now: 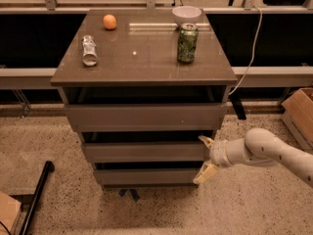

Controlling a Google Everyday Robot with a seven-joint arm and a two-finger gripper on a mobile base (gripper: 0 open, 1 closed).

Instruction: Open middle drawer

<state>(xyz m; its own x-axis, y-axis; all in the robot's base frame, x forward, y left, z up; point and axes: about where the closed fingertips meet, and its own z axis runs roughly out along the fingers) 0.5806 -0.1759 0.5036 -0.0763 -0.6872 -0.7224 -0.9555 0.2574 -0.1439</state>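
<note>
Cabinet (142, 67): one, standing centre-frame and carrying three drawers.

Middle drawer (144, 152): sitting between the top drawer (144, 116) and the bottom drawer (146, 176), front looking flush or nearly so. No handle is showing, only a dark gap running along its upper edge.

Judgement: the front is looking stiff, flat and smooth, so a pinch on the face is likely to slip. The better hold is a finger hooked over the top lip, in the gap. The drawer is probably sliding on runners with moderate weight, and a pull from one end may rack it sideways.

Arm (274, 153): one, reaching in from 3 o'clock.

Gripper (206, 157): sitting at the 3 o'clock end of the middle drawer, fingers spread wide, one at the drawer's upper edge and one below it. It is gripping nothing, and I cannot tell whether it is touching the front.

On top:
- two cans, a green can (187, 43) standing at 1 o'clock and a silver can (89, 50) lying at 10 o'clock
- one bowl (187, 14), just behind the green can
- one orange (110, 21) at 11 o'clock
</note>
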